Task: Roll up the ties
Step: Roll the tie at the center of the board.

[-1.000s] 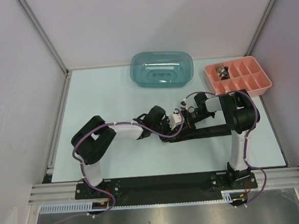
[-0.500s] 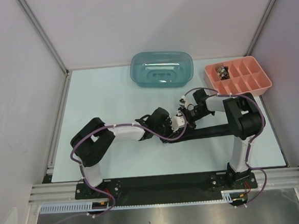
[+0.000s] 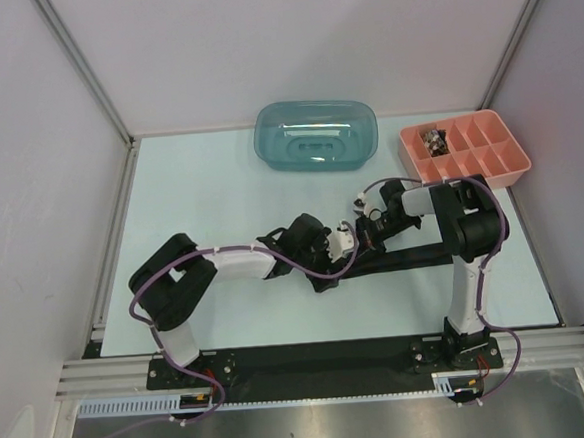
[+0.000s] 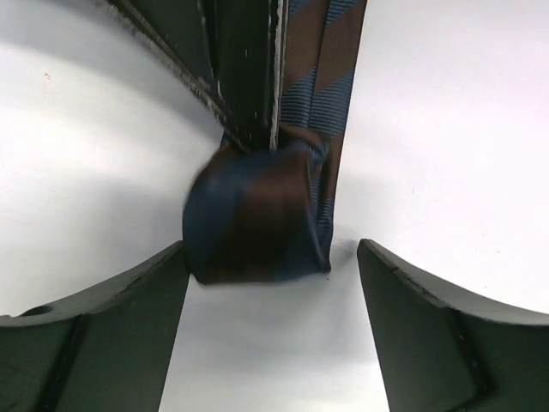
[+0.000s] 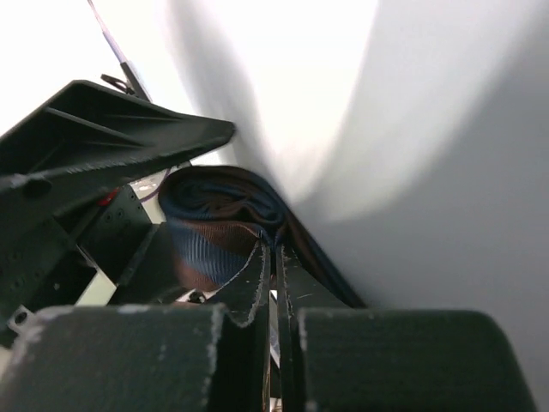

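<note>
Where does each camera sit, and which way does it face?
Top: fixed above and behind, looking down at the table; left arm and right arm meet over the tie.
Left wrist: rides that arm, facing the roll; open left hand frames it.
Right wrist: rides its arm, looking along the shut right hand at the roll.
Shared: both wrist views show the roll.

Tie (image 4: pixel 257 219): navy/brown diagonal stripes. One end is wound into a fat, slightly loose roll lying on its side. The unrolled rest runs flat and straight toward the right.
</note>
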Controlling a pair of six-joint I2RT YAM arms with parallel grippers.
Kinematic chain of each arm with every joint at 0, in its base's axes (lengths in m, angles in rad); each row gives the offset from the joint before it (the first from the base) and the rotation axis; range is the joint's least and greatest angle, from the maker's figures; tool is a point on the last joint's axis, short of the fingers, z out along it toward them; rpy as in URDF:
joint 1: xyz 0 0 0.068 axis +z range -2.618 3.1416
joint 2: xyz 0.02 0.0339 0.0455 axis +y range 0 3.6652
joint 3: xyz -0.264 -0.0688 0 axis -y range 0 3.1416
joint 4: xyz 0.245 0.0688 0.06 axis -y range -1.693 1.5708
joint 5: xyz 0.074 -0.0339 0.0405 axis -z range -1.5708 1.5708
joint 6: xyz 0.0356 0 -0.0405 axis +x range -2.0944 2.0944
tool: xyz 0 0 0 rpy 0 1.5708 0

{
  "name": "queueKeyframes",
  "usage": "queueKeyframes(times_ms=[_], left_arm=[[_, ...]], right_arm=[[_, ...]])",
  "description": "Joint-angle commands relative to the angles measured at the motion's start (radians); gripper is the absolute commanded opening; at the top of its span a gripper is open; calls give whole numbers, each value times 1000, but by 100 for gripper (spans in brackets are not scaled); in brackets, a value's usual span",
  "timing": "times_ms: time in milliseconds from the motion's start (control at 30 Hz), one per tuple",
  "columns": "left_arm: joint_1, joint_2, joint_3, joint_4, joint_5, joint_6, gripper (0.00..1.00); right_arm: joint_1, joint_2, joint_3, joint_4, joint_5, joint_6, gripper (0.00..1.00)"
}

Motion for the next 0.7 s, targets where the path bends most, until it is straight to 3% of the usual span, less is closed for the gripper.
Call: queueKeyframes(times_ms=[0,200,367,467,500,600,667], left_arm=[[17,-8,-41,32,74,-46,85],[16,53,-18,123,115,-99,88],[13,105,32,170,167,-142,84],[2,131,63,142,152,-133,71],[-1,137,72,122,140,-111,56],[0,144,101,5,103,-30,32],[-1,119,101,-105,97,73,28]], right_arm=[[-33,67,17,-17,110,-111,0],[-49,64,18,-63,150,-159,0],[-44,50,0,-33,153,-143,0],[-33,46,-11,-1,138,-123,0],[-30,43,-14,9,126,-123,0],[-24,23,-9,25,101,-85,2],[-32,-5,6,6,75,-87,11]])
